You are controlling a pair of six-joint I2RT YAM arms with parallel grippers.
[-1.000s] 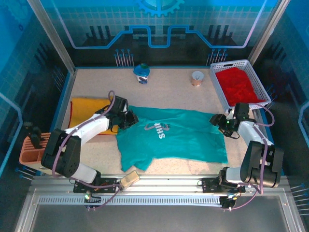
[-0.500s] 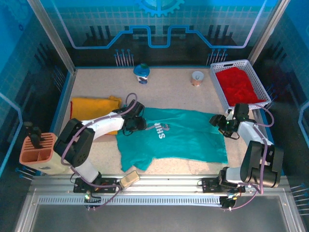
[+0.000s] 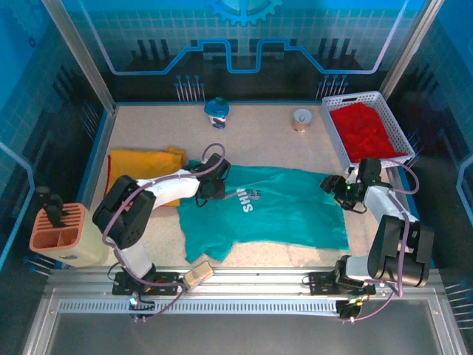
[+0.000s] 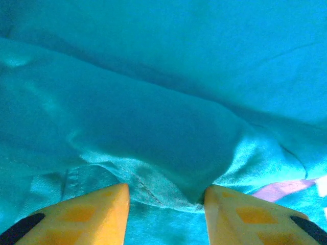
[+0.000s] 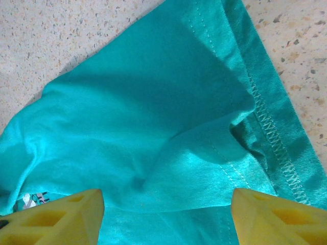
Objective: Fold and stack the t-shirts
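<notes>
**Top view:** Speckled beige counter (image 3: pixel 259 140) inside a frame of alu posts. The back wall (image 3: pixel 148 44) has blue tiled panels w/ a gear motif at the top. A metal rail (image 3: pixel 236 296) runs along the near edge.

The left pincer (image 3: pixel 210 183) sits on the teal tee (image 3: pixel 288 218) at its upper-left edge, and the tee spreads flat to its right. The tee's white letters (image 3: pixel 247 201) are just right of that pincer. "SHI" is legible, the rest isn't. The yellow tee (image 3: pixel 140 166) lies folded just left of it.

The right pincer (image 3: pixel 338 191) is at the tee's upper-right corner. The red tee (image 3: pixel 366 133) is beyond it in a white basket (image 3: pixel 326 111). A cup (image 3: pixel 301 118) stands left of the basket, and an orange holder (image 3: pixel 55 231) is at the far left edge.

**Left wrist:** The left pincer (image 4: pixel 166 196) is partly open, fingers (image 4: pixel 97 217) clearly apart. The teal tee (image 4: pixel 153 102) lies under and ahead of it. A raised fold w/ a stitched edge sits between the tips, and I see no clamp on it. There's a pale patch right of the tips; can't tell what it is.

**Right wrist:** The right pincer (image 5: pixel 167 204) is wide open and holds nothing. The teal tee (image 5: pixel 148 112) is below and ahead, w/ a pucker between the tips. The double-stitched hem (image 5: pixel 268 127) runs ahead-right. Bare counter (image 5: pixel 76 35) shows beyond the cloth. A bit of white print is by the left finger, unreadable.
</notes>
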